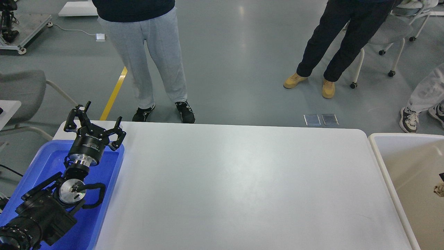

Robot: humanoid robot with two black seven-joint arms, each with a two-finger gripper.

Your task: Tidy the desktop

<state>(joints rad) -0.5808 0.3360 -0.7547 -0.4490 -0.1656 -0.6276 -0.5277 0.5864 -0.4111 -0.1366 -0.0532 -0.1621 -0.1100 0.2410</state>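
Our left gripper [99,122] is hovering over the far end of the blue tray [111,180], near the desktop's far-left corner. Its fingers [77,113] are standing spread apart, with nothing between them. The arm is reaching in from the lower left edge of the view, crossing the tray lengthwise. The tray is sitting at the desktop's left edge, its right rim overlapping the white surface.

The desktop [242,187] is filling the middle of the view, running from the tray on the left to the bin on the right; its far edge is lying just in front of two pairs of standing legs. A person in grey trousers [152,62] is standing just beyond the far edge, left of centre. A second person in dark trousers [343,38] and tan shoes is standing farther back, toward the right.

The beige-white bin [385,166] is sitting just beside the desktop's right edge. Something small, dark and tan, is showing at the view's right border; we cannot tell what it is.

We cannot tell whether any of our right gripper is showing in this view.
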